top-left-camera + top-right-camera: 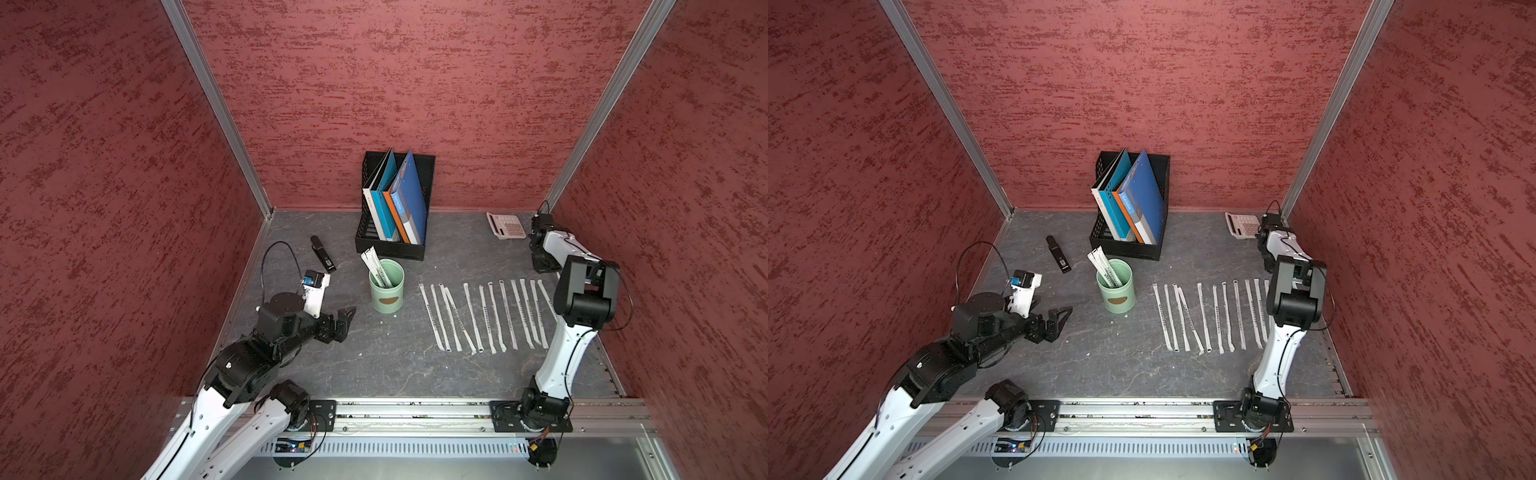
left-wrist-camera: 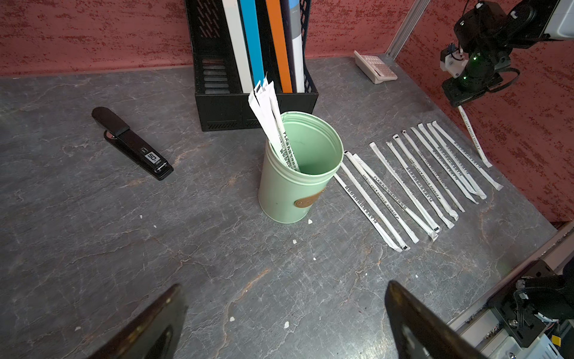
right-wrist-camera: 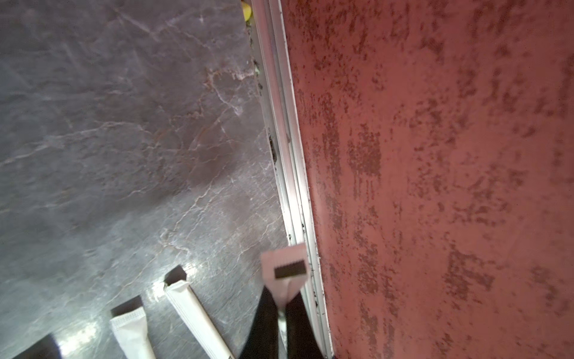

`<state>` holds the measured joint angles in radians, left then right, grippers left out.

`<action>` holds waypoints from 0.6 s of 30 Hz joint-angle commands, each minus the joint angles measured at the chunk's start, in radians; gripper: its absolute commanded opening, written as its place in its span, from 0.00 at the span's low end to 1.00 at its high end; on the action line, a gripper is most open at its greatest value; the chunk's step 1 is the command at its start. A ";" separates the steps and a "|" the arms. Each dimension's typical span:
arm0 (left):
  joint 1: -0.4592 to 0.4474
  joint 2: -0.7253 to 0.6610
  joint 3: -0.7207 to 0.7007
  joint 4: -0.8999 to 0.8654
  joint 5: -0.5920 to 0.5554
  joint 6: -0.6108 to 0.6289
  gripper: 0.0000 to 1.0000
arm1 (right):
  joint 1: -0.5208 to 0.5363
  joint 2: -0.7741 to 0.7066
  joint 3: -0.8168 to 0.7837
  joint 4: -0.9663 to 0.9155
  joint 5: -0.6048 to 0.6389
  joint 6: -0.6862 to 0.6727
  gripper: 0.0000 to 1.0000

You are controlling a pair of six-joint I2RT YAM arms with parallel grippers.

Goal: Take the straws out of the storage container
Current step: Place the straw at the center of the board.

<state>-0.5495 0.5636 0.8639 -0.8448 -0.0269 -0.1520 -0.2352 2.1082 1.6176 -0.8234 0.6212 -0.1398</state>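
Observation:
The storage container, a mint-green cup [image 1: 387, 296] [image 2: 284, 192], stands upright mid-table with a small bundle of wrapped straws [image 1: 375, 266] [image 2: 269, 121] leaning out of it. Several more straws [image 1: 484, 316] [image 2: 416, 180] lie side by side to the cup's right. My left gripper [image 1: 344, 322] [image 2: 284, 284] is open and empty, well above the table just left of the cup. My right gripper [image 3: 281, 303] [image 2: 462, 102] is shut on one straw [image 3: 285, 264] [image 2: 473, 136] at the row's right end. That straw hangs down, its lower tip at the table by the red wall.
A black file rack [image 1: 390, 245] with folders stands behind the cup. A black stapler [image 1: 323, 253] lies to the cup's left and a calculator [image 1: 506, 225] sits at the back right. The red side wall [image 3: 435, 186] is close beside my right gripper.

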 commanded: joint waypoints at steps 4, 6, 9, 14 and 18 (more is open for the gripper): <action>0.006 -0.011 -0.011 0.024 0.005 0.008 1.00 | -0.017 0.057 0.061 -0.108 -0.085 0.104 0.02; 0.006 -0.011 -0.009 0.026 0.006 0.008 1.00 | -0.020 0.069 0.077 -0.129 -0.101 0.119 0.02; 0.007 -0.011 -0.009 0.026 0.008 0.008 0.99 | -0.022 0.092 0.106 -0.161 -0.117 0.140 0.02; 0.008 -0.007 -0.010 0.024 0.006 0.007 1.00 | -0.029 0.119 0.142 -0.182 -0.129 0.153 0.03; 0.010 -0.005 -0.011 0.024 0.005 0.008 0.99 | -0.041 0.144 0.162 -0.201 -0.125 0.146 0.03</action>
<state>-0.5476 0.5629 0.8639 -0.8448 -0.0265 -0.1520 -0.2600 2.2292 1.7588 -0.9943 0.5171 -0.0170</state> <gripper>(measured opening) 0.995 0.048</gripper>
